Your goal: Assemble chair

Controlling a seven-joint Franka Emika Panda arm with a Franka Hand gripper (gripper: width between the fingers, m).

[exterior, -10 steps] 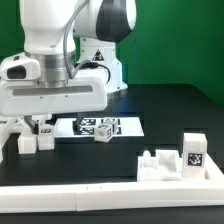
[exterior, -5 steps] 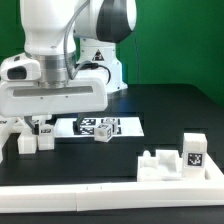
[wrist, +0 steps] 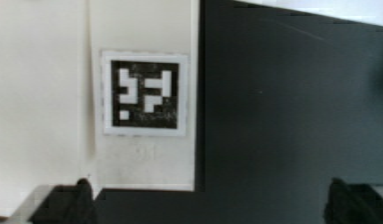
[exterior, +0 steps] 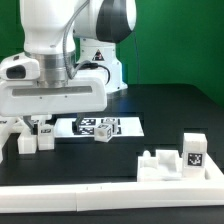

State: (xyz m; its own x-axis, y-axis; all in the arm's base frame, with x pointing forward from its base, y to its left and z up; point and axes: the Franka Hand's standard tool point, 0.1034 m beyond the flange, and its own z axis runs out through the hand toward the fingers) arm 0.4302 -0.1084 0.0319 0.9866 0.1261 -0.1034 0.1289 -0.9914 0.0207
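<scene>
Gripper (wrist: 209, 205) wide open; jaws empty.

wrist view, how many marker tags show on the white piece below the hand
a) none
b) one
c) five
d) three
b: the white piece carries a single black-and-white square tag, and another white piece lies against its left side, the bare black table on its right.
</scene>
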